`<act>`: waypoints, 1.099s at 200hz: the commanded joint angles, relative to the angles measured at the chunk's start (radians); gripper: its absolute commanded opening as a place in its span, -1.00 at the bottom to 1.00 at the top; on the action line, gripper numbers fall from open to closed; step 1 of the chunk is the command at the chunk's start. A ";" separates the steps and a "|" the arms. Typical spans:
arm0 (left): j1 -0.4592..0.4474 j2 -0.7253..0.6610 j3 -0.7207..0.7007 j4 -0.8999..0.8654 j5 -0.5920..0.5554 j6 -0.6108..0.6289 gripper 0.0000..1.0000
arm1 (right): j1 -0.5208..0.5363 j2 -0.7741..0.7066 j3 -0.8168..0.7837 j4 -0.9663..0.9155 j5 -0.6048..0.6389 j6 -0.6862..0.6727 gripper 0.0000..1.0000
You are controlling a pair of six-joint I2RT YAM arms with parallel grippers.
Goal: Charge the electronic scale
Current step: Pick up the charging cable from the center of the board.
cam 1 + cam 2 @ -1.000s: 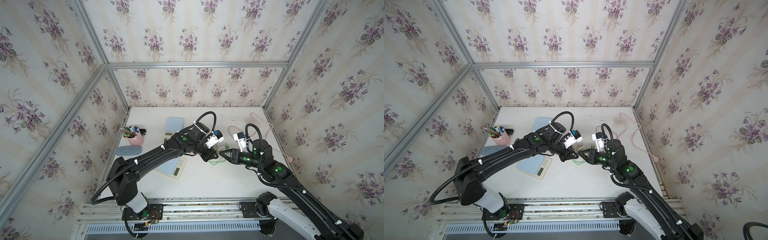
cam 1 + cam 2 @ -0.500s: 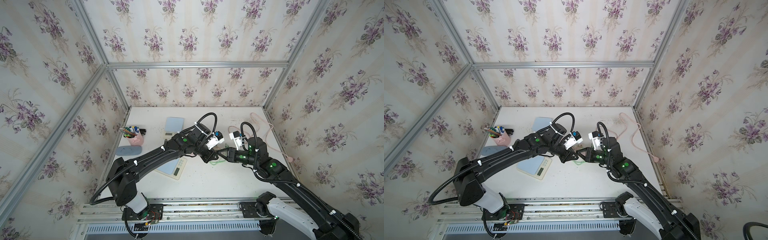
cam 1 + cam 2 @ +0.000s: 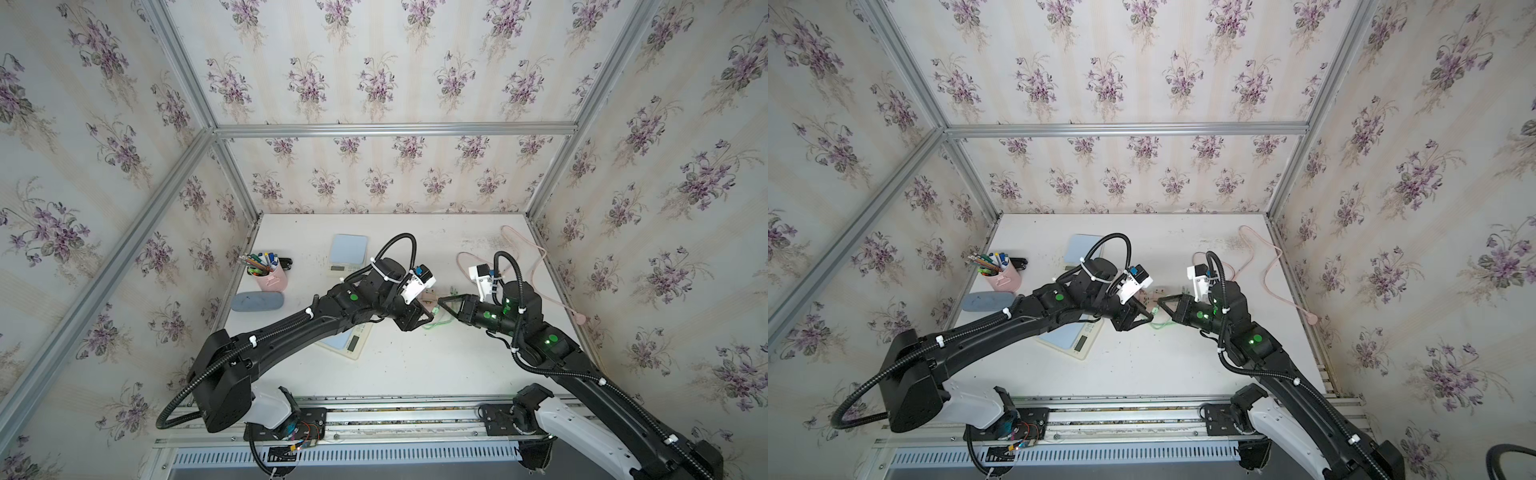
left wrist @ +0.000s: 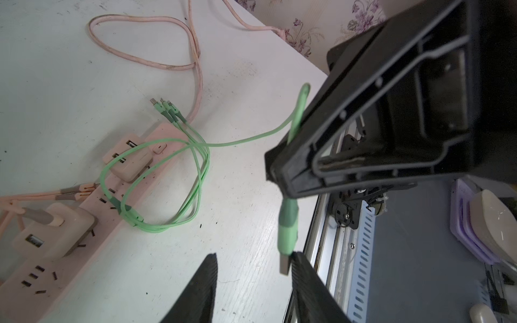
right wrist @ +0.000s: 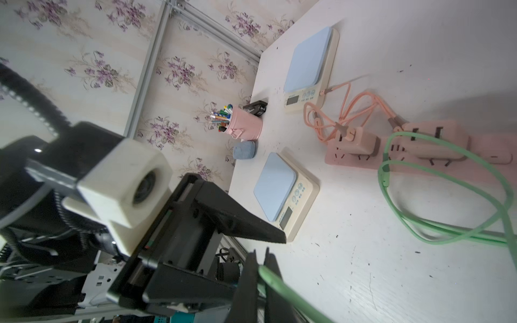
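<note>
Green USB plug point(image 4: 288, 235) in right gripper's point(image 4: 275, 177) tight jaws, at left gripper's point(image 4: 255, 258) parted jaws.

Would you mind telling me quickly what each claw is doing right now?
Left claw: open, gripping nothing.
Right claw: closed on the green cable.

Purple-flowered wallpaper walls point(image 3: 374, 83), aluminium frame bars point(image 3: 395, 129), scuffed white tabletop point(image 3: 415, 365)
</note>
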 commanded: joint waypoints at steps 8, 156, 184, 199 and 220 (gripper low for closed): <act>0.011 -0.014 -0.051 0.201 0.063 -0.073 -0.19 | 0.001 0.003 0.020 0.067 0.006 0.057 -1.00; 0.026 -0.037 -0.094 0.361 0.202 -0.148 -0.12 | 0.001 -0.010 0.014 0.028 0.070 0.029 -1.00; 0.034 -0.001 -0.080 0.362 0.206 -0.162 -0.24 | 0.000 -0.020 0.015 0.043 0.060 0.036 -1.00; 0.038 0.012 -0.072 0.369 0.212 -0.168 -0.36 | 0.000 -0.025 0.011 0.055 0.048 0.039 -1.00; 0.042 0.020 -0.063 0.373 0.224 -0.171 -0.57 | 0.001 -0.032 0.005 0.069 0.040 0.049 -1.00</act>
